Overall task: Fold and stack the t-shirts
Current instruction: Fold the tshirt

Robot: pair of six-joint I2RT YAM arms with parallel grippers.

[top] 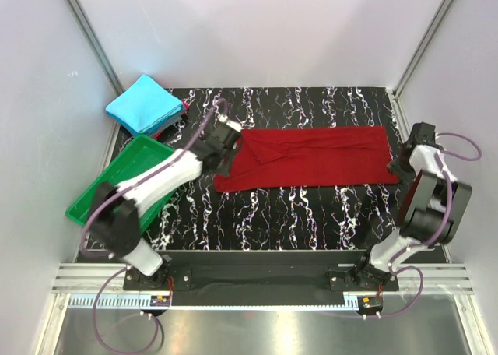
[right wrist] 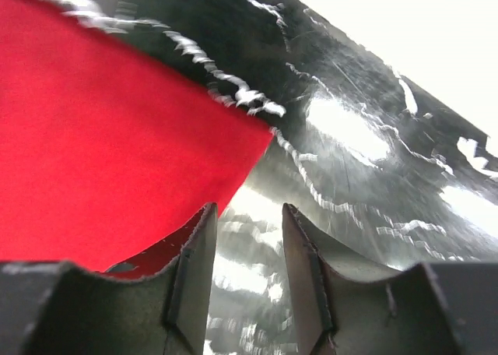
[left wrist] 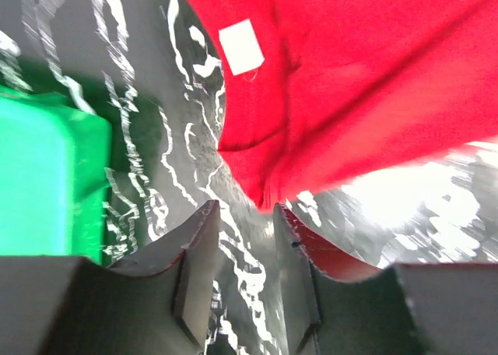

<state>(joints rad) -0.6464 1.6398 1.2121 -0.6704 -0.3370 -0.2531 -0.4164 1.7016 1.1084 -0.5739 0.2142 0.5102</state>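
Currently dark-red tee (top: 311, 156) lies as a long folded strip across mid table (top: 296, 207), one end per arm. Cyan tee (top: 144, 104) sits folded at far-left corner, prob. the stack top. Left gripper (left wrist: 243, 209) & right gripper (right wrist: 247, 209): jaws parted, empty, just short of cloth edges.

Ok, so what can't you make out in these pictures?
- Top view: something dark red under the folded blue t-shirt, mostly covered.
- Left wrist: white label on the red t-shirt, too blurred to read.
- Right wrist: most of that shirt, cut by the frame edge.
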